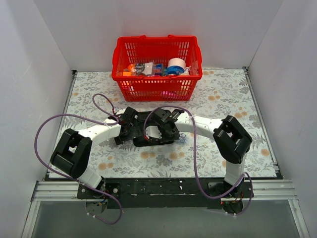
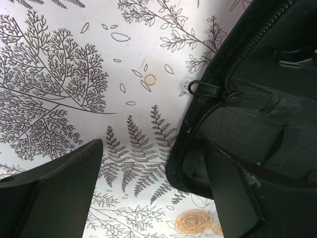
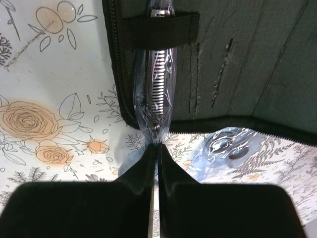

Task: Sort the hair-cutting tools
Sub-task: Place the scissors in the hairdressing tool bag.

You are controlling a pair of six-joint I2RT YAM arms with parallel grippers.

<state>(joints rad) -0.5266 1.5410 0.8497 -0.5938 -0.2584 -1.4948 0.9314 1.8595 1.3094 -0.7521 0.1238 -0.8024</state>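
The left pincer (image 2: 148, 198) gapes wide astride the black pouch (image 2: 257, 124) edge, while the right pincer (image 3: 157, 148) pinches the plastic-wrapped scissors (image 3: 158, 84) under a strap (image 3: 158, 29).

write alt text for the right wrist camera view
The right gripper, its fingers shut, pinches the end of a clear plastic sleeve holding toothed silver scissors, which run under an elastic strap inside an open black pouch. Wrapped pale blue finger loops lie just outside the pouch on the floral table cover.
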